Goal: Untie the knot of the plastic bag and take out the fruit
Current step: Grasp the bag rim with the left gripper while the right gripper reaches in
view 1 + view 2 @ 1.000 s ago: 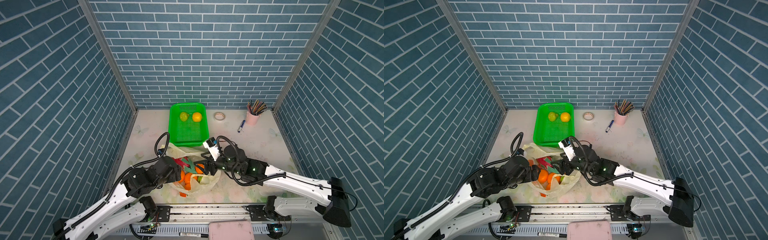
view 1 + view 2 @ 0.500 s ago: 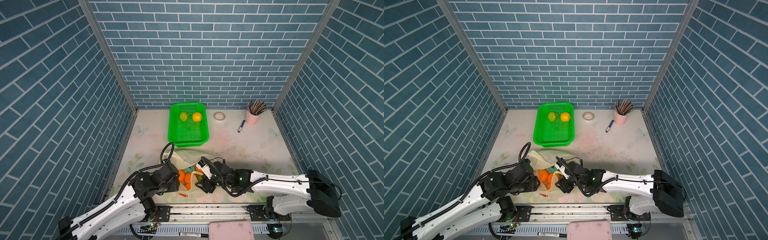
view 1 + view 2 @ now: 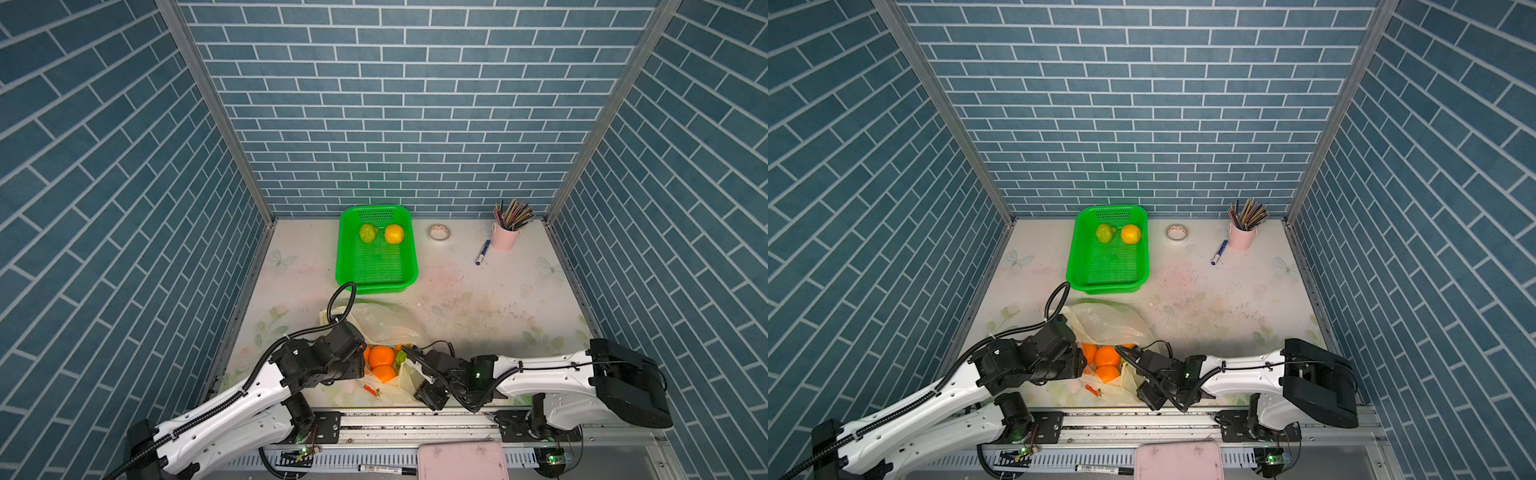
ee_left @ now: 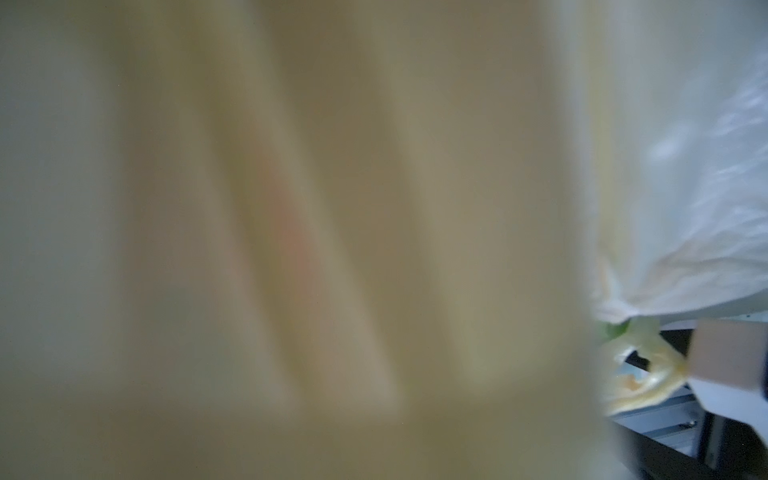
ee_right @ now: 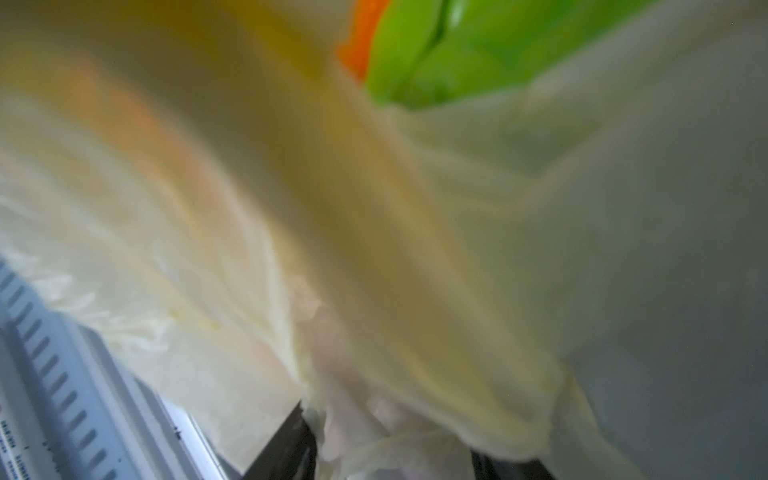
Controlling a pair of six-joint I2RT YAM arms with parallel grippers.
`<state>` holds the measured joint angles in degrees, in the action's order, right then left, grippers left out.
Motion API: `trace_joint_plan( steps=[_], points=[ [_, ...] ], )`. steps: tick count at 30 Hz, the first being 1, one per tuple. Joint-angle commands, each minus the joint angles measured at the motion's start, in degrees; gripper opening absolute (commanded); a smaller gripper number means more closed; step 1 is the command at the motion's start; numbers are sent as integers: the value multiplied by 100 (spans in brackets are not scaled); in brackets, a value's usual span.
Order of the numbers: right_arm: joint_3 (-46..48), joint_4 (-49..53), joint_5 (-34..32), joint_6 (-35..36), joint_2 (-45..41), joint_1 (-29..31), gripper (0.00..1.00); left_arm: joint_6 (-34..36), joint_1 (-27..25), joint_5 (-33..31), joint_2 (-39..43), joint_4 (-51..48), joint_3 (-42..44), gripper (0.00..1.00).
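The plastic bag (image 3: 384, 322) lies at the front middle of the table (image 3: 478, 299), fruit (image 3: 381, 356) in it. Behind it stands a basket (image 3: 376, 286) — two pieces (image 3: 368, 233) in its far end. To the basket's right come a tape roll (image 3: 439, 232), a pen (image 3: 482, 252), then a cup of pencils (image 3: 504, 240).

Over the last second I've drawn both arms back toward the near rail. The right arm (image 3: 540, 372) came farther and now lies low along the table (image 3: 478, 299) edge, while the left arm (image 3: 249, 395) moved only a little. The plastic bag (image 3: 386, 324) was bunched up around its load, and now its far half lies slack and flat. The pink dragon fruit has gone from sight. Bare oranges (image 3: 381, 357) now show between the two wrists.
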<state>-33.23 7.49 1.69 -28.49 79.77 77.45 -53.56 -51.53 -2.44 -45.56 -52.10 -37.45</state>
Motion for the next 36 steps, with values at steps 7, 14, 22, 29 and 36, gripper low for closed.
trace_joint_plan(
  steps=[7, 14, 22, 29, 36],
  points=[
    [-542, 1136, -479, -162, -752, 191, 72, -84, -23, -229, 178, 259, -98, 72],
    [-974, 1326, -737, -363, -1932, 200, 80, -88, -26, -379, 255, 192, -229, 73],
    [-1722, 741, -1090, 201, -1875, 200, 77, -198, -33, -618, 391, 19, -360, 73],
    [-2105, -261, -892, 339, -584, 161, 68, -83, 12, -1245, 323, -417, -982, 75],
    [-2175, -530, -1141, 454, 327, 49, 68, 415, 562, -1206, 219, -407, -1184, 79]
  ],
)
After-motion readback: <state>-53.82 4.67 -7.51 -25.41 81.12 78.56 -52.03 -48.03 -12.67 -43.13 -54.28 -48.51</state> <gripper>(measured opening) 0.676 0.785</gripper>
